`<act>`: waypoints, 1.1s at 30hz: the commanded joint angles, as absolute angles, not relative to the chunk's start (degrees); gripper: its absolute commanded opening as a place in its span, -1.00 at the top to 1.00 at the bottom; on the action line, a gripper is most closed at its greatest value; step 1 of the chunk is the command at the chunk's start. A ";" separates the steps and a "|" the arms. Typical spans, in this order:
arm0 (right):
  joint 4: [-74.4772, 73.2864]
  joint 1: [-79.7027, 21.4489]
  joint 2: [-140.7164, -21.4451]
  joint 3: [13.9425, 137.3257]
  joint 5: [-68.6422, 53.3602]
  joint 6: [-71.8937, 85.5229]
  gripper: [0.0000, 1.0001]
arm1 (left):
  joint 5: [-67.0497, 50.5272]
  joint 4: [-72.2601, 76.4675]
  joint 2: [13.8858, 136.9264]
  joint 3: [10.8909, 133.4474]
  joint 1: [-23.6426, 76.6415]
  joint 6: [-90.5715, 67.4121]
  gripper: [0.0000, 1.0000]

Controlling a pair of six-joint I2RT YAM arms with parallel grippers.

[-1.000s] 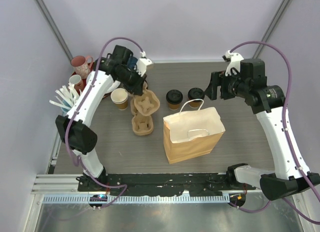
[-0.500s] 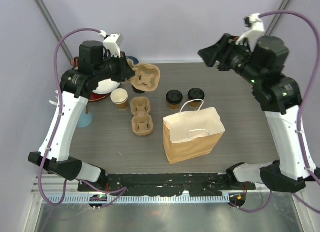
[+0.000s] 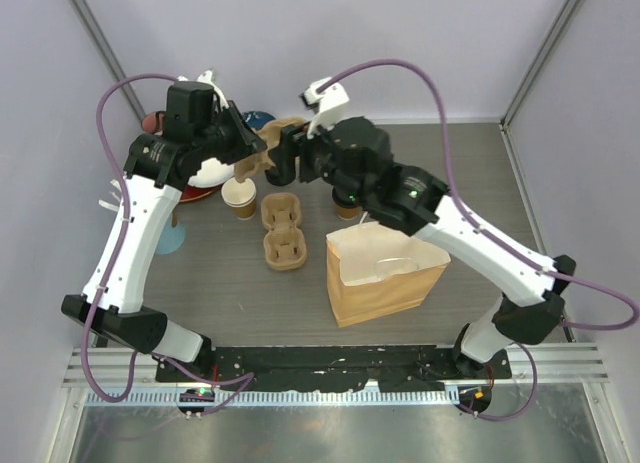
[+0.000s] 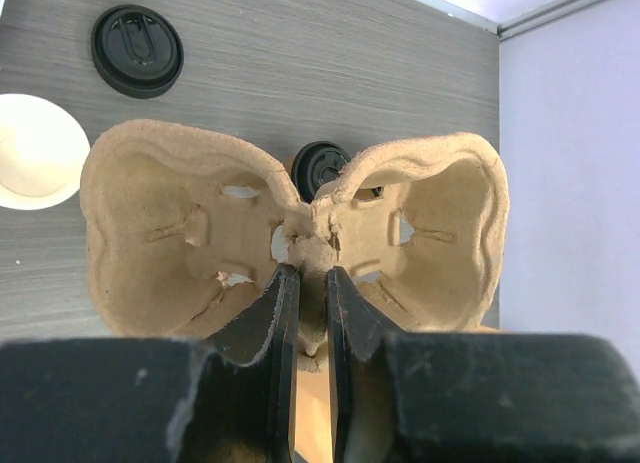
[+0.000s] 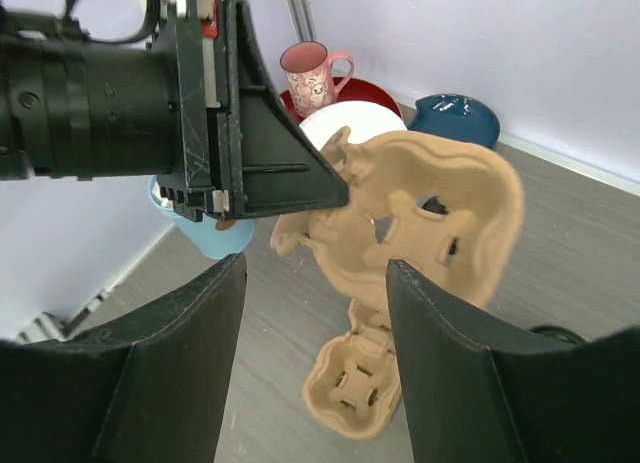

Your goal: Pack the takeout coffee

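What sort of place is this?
Probably a lab mock-up of a café takeout counter: grey wood-grain table, moulded tan pulp cup carrier, brown paper bag, black-lidded tan paper cup.
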State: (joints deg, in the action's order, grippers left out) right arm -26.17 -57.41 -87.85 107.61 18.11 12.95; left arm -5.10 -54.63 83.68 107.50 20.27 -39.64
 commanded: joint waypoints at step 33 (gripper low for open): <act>-19.95 -58.80 -103.80 108.72 27.77 -9.22 0.10 | -8.79 -54.58 84.11 113.11 20.22 -49.31 1.00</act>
State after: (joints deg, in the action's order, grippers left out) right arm -17.56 -59.09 -101.86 108.03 24.36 -6.46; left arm -5.67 -57.54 84.97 108.71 19.88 -48.86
